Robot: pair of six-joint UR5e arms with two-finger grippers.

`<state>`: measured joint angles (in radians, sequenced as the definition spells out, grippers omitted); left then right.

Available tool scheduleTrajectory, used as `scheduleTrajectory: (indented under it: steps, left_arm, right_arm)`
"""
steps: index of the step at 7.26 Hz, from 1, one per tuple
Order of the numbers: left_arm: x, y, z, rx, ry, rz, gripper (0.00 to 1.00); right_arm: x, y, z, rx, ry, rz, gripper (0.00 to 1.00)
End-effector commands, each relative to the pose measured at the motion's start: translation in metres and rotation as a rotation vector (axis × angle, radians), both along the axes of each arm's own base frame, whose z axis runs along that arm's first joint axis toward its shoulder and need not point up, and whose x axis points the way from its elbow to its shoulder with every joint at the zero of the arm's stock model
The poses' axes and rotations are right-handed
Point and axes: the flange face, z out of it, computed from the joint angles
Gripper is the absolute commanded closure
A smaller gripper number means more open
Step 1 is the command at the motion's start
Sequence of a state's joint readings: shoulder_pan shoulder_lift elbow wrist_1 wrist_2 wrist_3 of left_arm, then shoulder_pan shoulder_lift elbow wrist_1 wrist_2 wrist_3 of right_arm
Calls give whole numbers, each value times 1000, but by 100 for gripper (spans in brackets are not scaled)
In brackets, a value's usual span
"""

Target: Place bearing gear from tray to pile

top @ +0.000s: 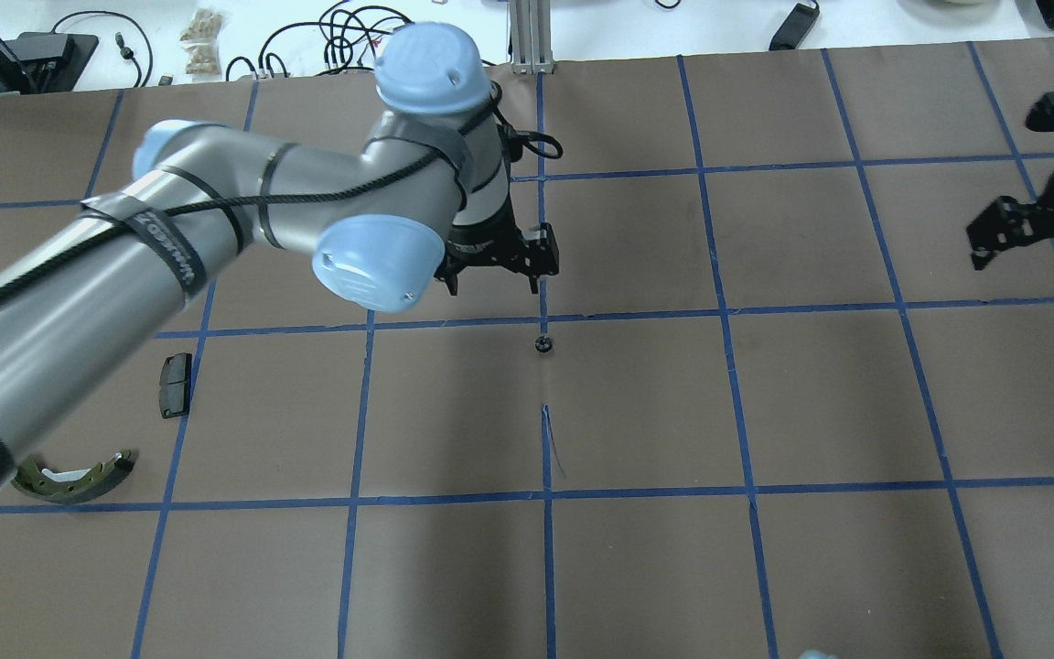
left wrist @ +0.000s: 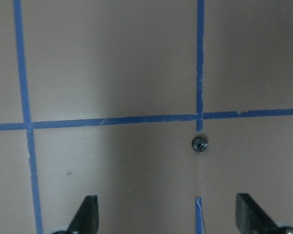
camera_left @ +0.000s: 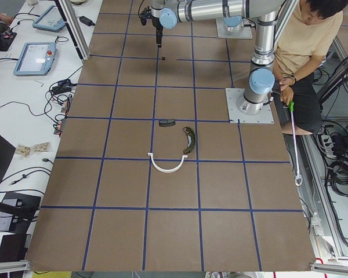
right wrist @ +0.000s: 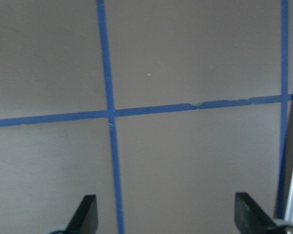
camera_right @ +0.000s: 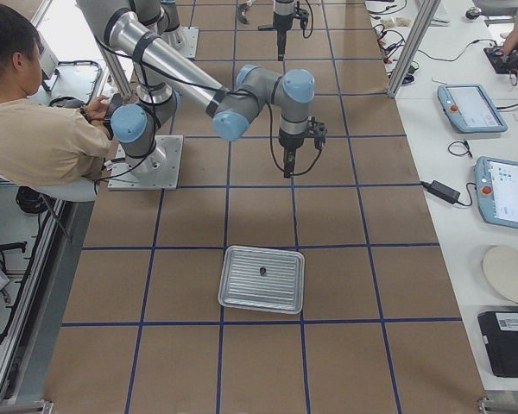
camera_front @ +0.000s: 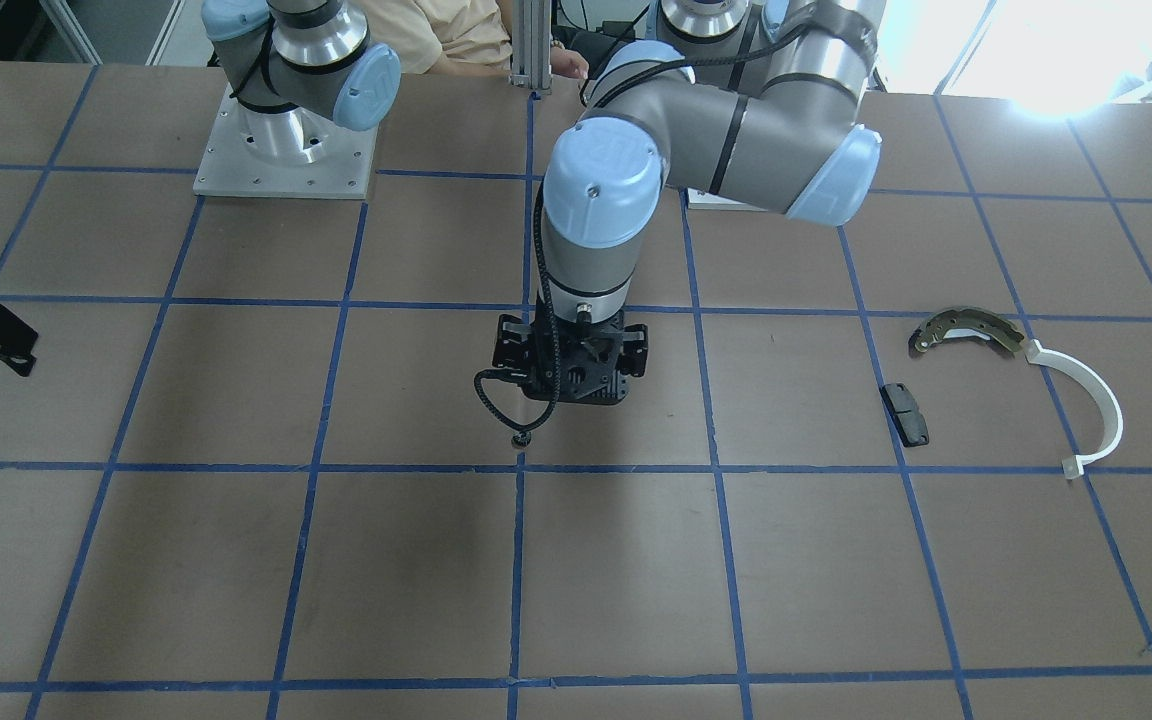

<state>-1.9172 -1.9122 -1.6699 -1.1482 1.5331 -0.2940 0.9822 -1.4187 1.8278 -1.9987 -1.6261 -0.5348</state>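
Left hand (left wrist: 167, 200), spread wide, hovered above a small dark toothed metal gear (left wrist: 200, 144); closing off-centre could knock it away.

Gear (top: 543, 344) lies mid-table — pile (top: 175, 384) far left, tray (camera_right: 242, 285) seemingly right.

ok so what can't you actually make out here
- dark speck in the tray: too small in the exterior right view to name
- white half-ring: mostly hidden under the left arm in the overhead view
- bearing gear: teeth blurred in the left wrist view, only a dot in the other views
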Motion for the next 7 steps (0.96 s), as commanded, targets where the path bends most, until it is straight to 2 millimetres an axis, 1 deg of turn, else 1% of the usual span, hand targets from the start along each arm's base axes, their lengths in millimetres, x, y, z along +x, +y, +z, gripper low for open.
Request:
scheduleTrajectory:
  steps: [1, 2, 3, 4, 5, 6, 7]
  left_arm:
    - [-23, 10, -58, 19, -8, -6, 0]
    - [-31, 4, -70, -6, 4, 28, 0]
    - [-33, 1, -90, 16, -14, 34, 0]
    - [-37, -1, -103, 14, -19, 35, 0]
    - [-39, 1, -114, 23, -23, 76, 0]
    - [-61, 14, -122, 30, -30, 57, 0]
    - [-69, 15, -118, 10, -21, 38, 9]
  right_arm:
    - [-123, 42, -45, 38, -48, 87, 0]
    - [-170, 57, -75, 32, -43, 84, 2]
    - [-205, 69, -107, 28, -42, 121, 7]
    - [-222, 75, -125, 16, -40, 135, 10]
    - [-235, 86, -134, 17, -54, 143, 13]
    - [-239, 85, -141, -2, -67, 144, 14]
    - [-248, 79, -140, -18, -48, 153, 18]
